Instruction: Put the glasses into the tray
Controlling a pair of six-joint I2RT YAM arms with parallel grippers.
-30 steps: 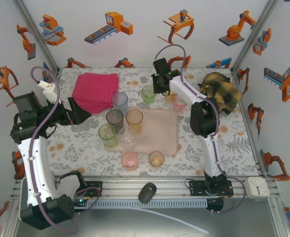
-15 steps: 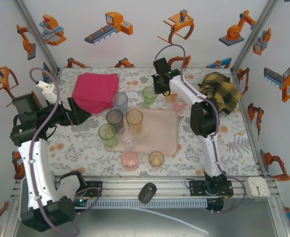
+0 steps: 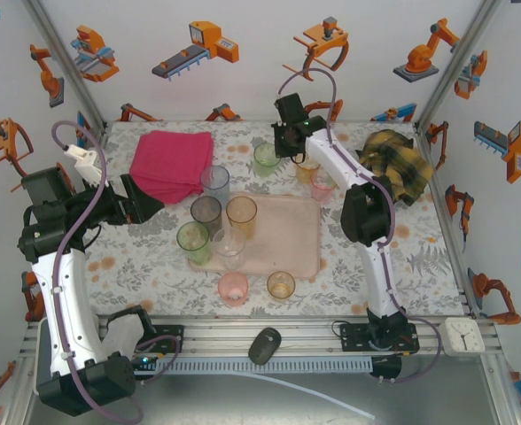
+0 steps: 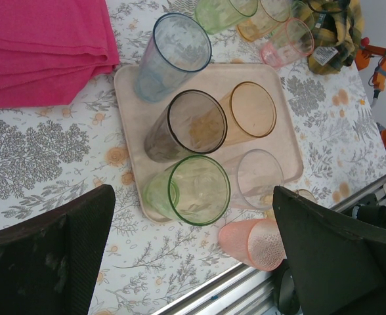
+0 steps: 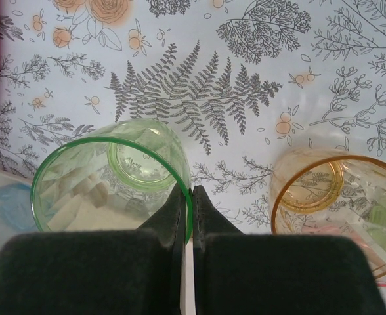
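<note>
**Desk:** What is the right hand (image 5: 186,197) doing?

**Photographer:** It is at the far side of the surface (image 3: 136,266), pinched shut on the rim of a green tumbler (image 5: 107,190). One finger is inside the wall and one outside. An orange tumbler (image 5: 337,197) stands just beside it, not touching. I cannot tell whether the green one's base is off the surface.

**Desk:** And the tray?

**Photographer:** The pale pink tray (image 3: 287,239) lies mid-surface, nearer the arms than the held tumbler. Its left half holds a smoky grey tumbler (image 4: 193,125), an amber tumbler (image 4: 249,108), a second green tumbler (image 4: 196,190) and a clear tumbler (image 4: 258,177), packed close together. There is room on the right half.

**Desk:** The left hand?

**Photographer:** The left hand (image 3: 141,202) hovers left of the tray, fingers spread wide, gripping nothing.

**Desk:** How should this step go?

**Photographer:** As I read it, the step is carrying the green tumbler to the tray.
- Lift it straight up until the base clears the orange neighbour's rim.
- Keep it upright, because a pinch on a thin wall lets a tumbler swing.
- Travel slowly toward the tray's right half.
- Aim well inside the low rim and away from the packed four, since a base landing on the rim would likely tip it.
- Lower it until the base sits flat, and only then let go.
</note>
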